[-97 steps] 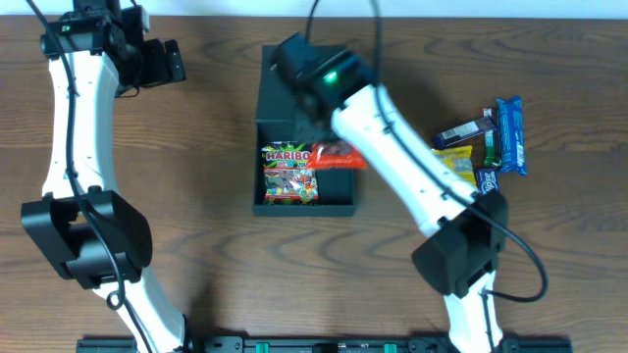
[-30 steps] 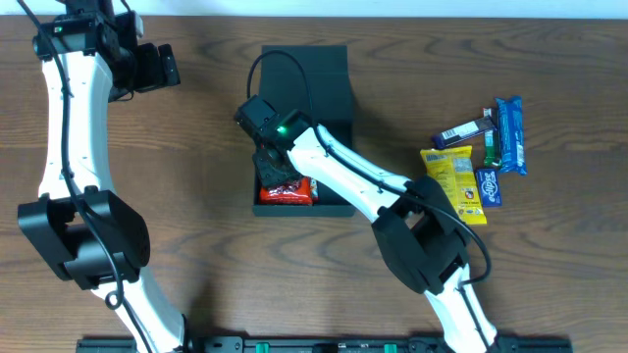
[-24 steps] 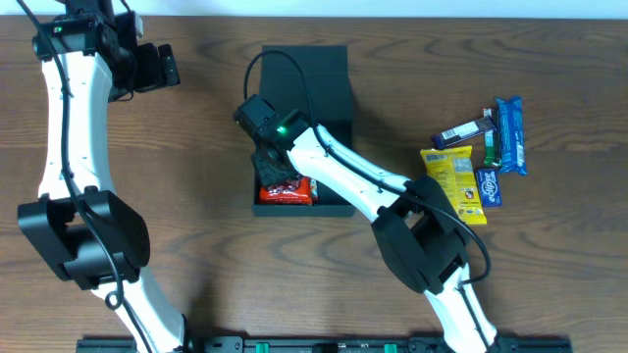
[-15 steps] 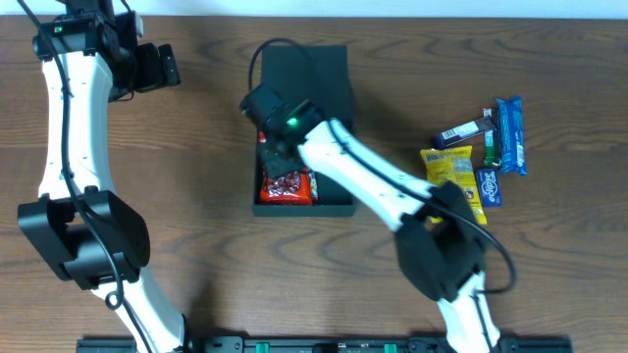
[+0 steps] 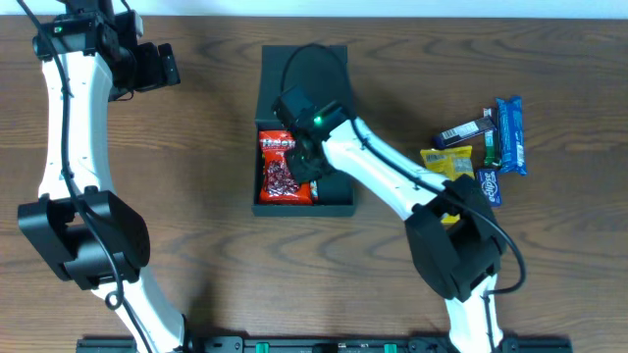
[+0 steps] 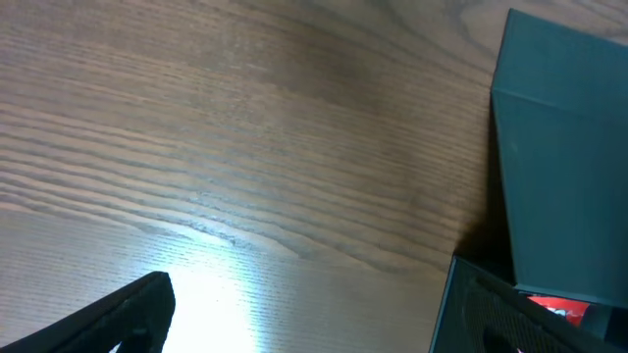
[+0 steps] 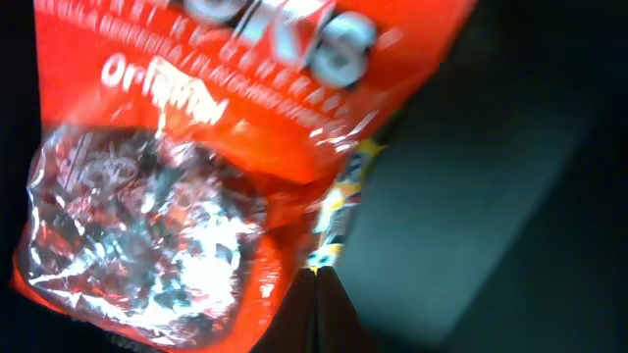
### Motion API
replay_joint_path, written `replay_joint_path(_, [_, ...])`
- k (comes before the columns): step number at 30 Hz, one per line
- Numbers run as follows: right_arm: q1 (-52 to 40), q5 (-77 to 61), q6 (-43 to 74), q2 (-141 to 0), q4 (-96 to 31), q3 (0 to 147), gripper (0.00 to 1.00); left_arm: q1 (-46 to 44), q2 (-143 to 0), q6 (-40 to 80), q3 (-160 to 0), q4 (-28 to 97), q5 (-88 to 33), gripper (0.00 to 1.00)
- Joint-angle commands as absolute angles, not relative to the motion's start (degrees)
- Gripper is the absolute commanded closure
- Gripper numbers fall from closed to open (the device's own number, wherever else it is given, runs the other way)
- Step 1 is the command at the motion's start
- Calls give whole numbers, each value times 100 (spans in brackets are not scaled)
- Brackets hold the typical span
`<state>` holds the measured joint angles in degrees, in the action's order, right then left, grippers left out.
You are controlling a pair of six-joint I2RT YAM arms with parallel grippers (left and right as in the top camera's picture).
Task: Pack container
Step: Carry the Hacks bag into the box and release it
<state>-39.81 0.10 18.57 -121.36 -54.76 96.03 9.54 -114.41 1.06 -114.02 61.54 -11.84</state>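
The dark teal container [image 5: 336,203] stands open at the table's middle, its flap lid [image 5: 304,74] lying back behind it. A red snack packet with a clear window [image 5: 279,169] lies lengthwise in the container's left half, over another packet whose yellow edge shows in the right wrist view [image 7: 339,226]. My right gripper [image 5: 303,168] is low inside the container, right beside the red packet [image 7: 196,147]. Its fingers [image 7: 316,279] are pressed together with nothing seen between them. My left gripper [image 5: 162,67] is open and empty over bare table at the far left. It sees the container's lid [image 6: 569,147].
Several loose snacks lie at the right: a yellow packet [image 5: 446,162], a blue packet [image 5: 508,132], a dark bar [image 5: 463,130] and a small blue packet [image 5: 488,183]. My right arm crosses from the front right to the container.
My right gripper carried the red packet into the container, pushed it down at the left, then moved up and right. The packet now lies lengthwise. The left arm has not moved.
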Motion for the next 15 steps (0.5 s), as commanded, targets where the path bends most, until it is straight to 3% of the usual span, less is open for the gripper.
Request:
replay_joint_path(1, [-4053, -67, 1750, -12199, -5406, 9489, 99, 972, -11314, 84, -11373, 6167, -1208, 5])
replay_joint_path(15, [-4082, -862, 1577, -12199, -4567, 9146, 99, 972, -11314, 84, -11373, 6169, -1208, 5])
